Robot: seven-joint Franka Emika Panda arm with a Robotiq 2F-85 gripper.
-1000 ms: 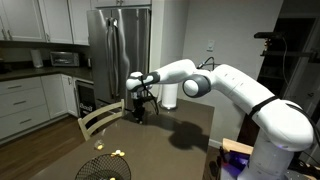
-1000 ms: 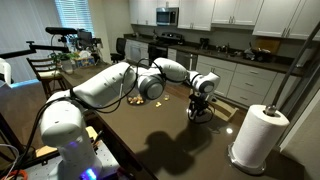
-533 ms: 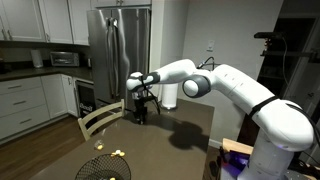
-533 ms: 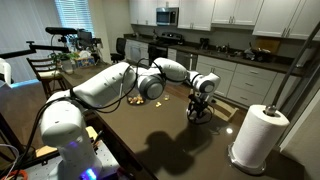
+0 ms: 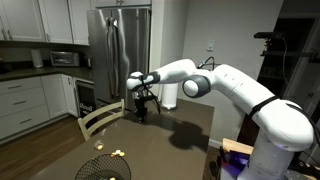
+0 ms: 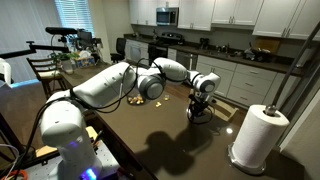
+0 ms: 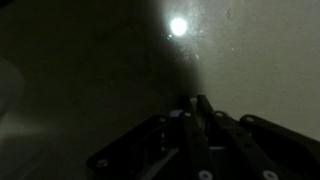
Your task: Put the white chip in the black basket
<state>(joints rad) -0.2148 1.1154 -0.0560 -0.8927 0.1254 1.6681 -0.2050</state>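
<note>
My gripper (image 5: 141, 117) reaches down to the dark table (image 5: 185, 138) at its far end, and it also shows in the other exterior view (image 6: 199, 116). In the dim wrist view the fingers (image 7: 192, 103) are closed together with a thin pale sliver, the white chip (image 7: 193, 106), between their tips. The chip is too small to make out in either exterior view. The black basket (image 5: 92, 164) stands low at the near end, well away from the gripper.
Small pale-yellow bits (image 5: 116, 153) lie near the basket (image 6: 133, 100) and show by the arm. A paper towel roll (image 6: 255, 135) stands on the table. A wooden chair (image 5: 100, 118) sits at the table's side. A fridge (image 5: 118, 50) stands behind.
</note>
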